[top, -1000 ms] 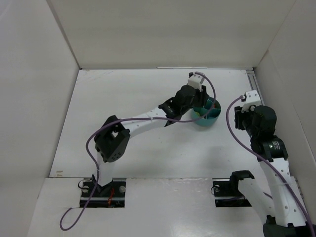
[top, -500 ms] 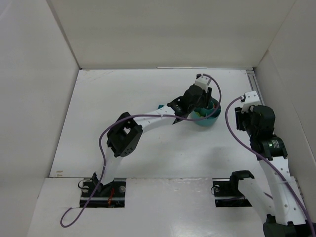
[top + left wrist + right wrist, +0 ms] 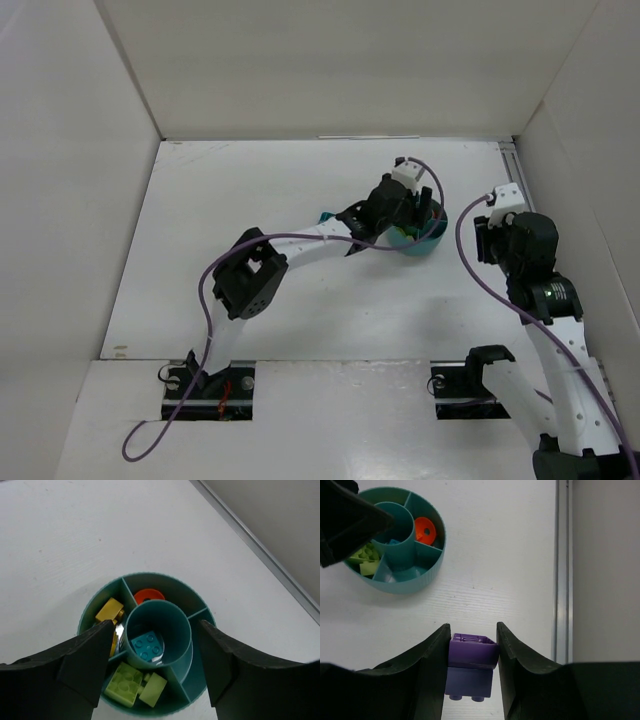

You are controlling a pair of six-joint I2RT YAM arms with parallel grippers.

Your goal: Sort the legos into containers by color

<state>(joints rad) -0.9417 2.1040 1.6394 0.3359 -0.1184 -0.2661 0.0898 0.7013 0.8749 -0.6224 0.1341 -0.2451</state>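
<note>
Left wrist shows left gripper (image 3: pixel 155 632) open above bowl (image 3: pixel 155 575), teal brick (image 3: pixel 146 646) below between its fingers; right gripper (image 3: pixel 472 630) clamps purple brick (image 3: pixel 472 650)

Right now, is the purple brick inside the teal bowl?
No, the purple brick is pinched between the fingers of the right gripper, well apart from the teal bowl.

Looked for words, numbers, labels and signs in every view. Found none that could be read. Could not make out any marks on the studs of the teal brick (image 3: pixel 147 645), too small.
</note>
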